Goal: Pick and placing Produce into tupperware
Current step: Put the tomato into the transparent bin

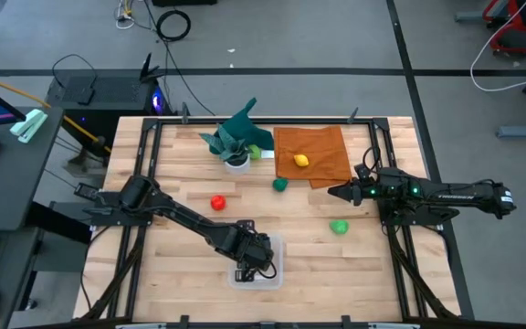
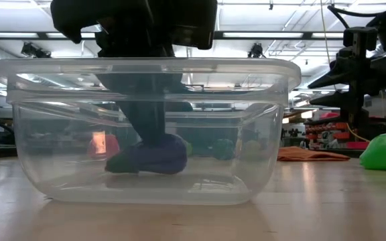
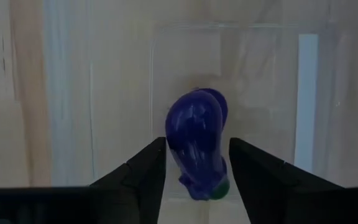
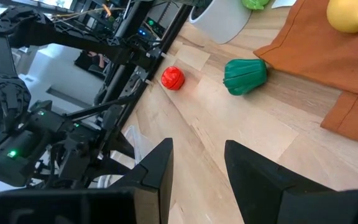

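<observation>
The clear tupperware [image 1: 278, 245] stands near the table's near edge, and its wall [image 2: 273, 134] fills the low view. My left gripper [image 3: 197, 149] reaches down into it, part open around the purple eggplant [image 3: 197, 134]. On the bare wood lie the red piece [image 1: 217, 202], the dark green piece [image 1: 280, 184] and the light green piece [image 1: 339, 226]. The yellow piece [image 1: 301, 161] rests on the orange-brown cloth. My right gripper [image 1: 333, 192] hovers open at the table's right, between the cloth and the light green piece, touching nothing. My left gripper straddles the eggplant across its body [image 3: 173, 146], one finger on each side. The fingers [image 2: 149, 120] come from above, pointing down into the box. The eggplant's underside [image 2: 146, 167] rests on the tupperware's floor, lying on its side.
The orange-brown cloth [image 1: 322, 151] lies at the far right of the table. A teal-leaved plant in a white pot [image 1: 236, 142] stands at the far middle, with a small green thing [image 1: 256, 152] beside it. Black rails run along the table's edges.
</observation>
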Action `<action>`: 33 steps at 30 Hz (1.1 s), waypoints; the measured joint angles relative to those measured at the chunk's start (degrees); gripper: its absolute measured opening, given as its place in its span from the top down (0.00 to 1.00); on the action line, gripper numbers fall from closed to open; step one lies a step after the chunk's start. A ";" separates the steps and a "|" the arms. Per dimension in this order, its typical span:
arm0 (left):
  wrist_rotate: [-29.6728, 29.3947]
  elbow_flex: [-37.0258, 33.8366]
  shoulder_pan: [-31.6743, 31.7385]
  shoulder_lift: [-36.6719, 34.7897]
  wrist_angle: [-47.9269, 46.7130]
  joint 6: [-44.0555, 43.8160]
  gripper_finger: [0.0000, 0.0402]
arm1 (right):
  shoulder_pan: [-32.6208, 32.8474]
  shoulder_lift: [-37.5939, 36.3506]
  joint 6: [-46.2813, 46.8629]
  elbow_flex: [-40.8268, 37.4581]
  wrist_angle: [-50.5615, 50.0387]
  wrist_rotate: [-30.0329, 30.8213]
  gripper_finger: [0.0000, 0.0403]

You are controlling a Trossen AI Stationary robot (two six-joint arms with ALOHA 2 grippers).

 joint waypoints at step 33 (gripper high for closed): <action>-12.52 4.03 1.65 -14.99 -1.93 -6.10 0.64 | 0.00 0.05 -8.33 6.89 -0.51 -1.24 0.72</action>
